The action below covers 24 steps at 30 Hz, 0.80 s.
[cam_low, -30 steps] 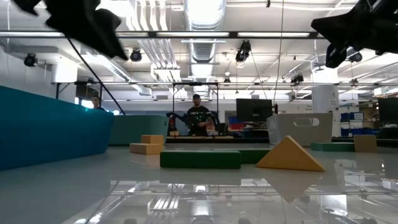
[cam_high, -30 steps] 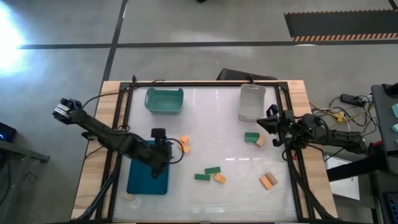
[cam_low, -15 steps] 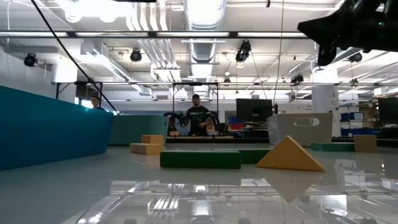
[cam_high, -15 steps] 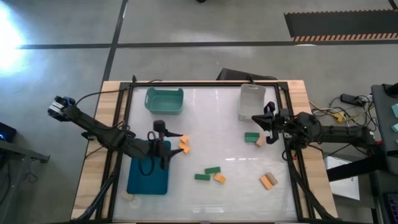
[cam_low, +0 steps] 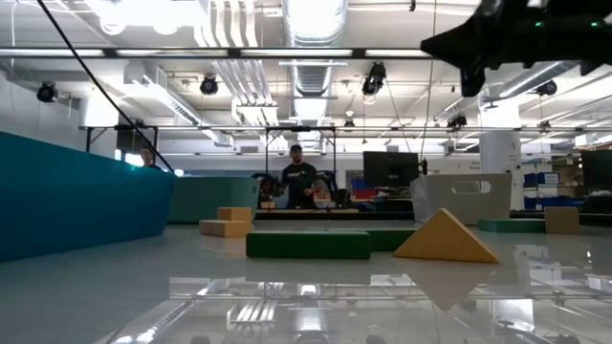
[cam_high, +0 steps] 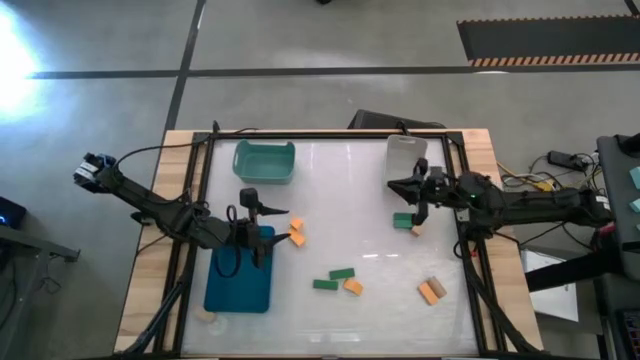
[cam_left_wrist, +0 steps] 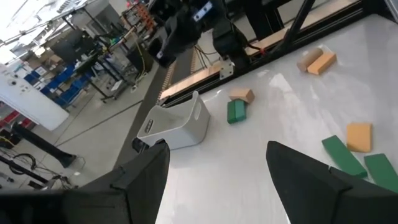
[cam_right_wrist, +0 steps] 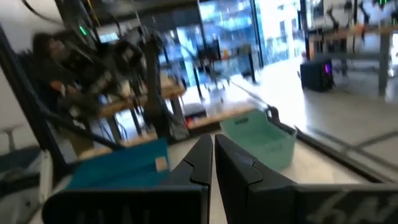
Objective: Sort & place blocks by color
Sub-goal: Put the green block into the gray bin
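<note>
The left pincer hangs with fingers apart above the blue bin near the counter's left edge. The right pincer is pressed together, empty, beside the clear bin. The blocks lie scattered across the middle and right of the counter.

We get even, bright overhead light — ceiling fixtures blow out to white in the low view, and the glossy table mirrors them as streaky glare. In the high view a hot spot burns the floor at the left edge; shadows under the arms stay soft. Right wrist view is heavily motion-blurred — left wrist view stays sharp, with its own fingers dark and soft.
</note>
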{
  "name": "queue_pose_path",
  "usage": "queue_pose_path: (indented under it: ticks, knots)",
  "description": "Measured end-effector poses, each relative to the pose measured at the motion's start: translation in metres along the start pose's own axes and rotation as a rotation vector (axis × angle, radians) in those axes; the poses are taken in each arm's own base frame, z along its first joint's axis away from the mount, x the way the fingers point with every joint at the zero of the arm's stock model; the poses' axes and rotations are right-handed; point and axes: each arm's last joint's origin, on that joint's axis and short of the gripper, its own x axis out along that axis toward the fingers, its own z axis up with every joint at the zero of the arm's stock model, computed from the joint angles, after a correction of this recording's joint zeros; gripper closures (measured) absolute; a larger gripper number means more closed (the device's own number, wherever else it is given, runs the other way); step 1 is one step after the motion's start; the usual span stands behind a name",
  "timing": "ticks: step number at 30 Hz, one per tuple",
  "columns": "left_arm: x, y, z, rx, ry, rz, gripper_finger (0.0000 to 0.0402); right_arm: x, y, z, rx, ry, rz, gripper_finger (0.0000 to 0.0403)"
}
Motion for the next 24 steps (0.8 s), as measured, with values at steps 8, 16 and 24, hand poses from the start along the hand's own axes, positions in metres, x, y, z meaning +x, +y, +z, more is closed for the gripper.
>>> queue_pose_path:
  ticks: [8,16,24]
  knots:
    - [0.0,0.002,0.0,0.049,0.022,0.061,0.015,0.03,0.004,0.014,-0.002,0.176,-0.037,0.0394]
    - [-0.001,0.005,-0.002,0.08,0.064,0.158,0.015,0.054,0.013,0.018,0.017,0.375,-0.052,0.0394]
    - [-0.001,0.005,-0.002,0.137,0.075,0.17,0.015,0.067,0.029,0.012,0.103,0.543,-0.056,0.0394]
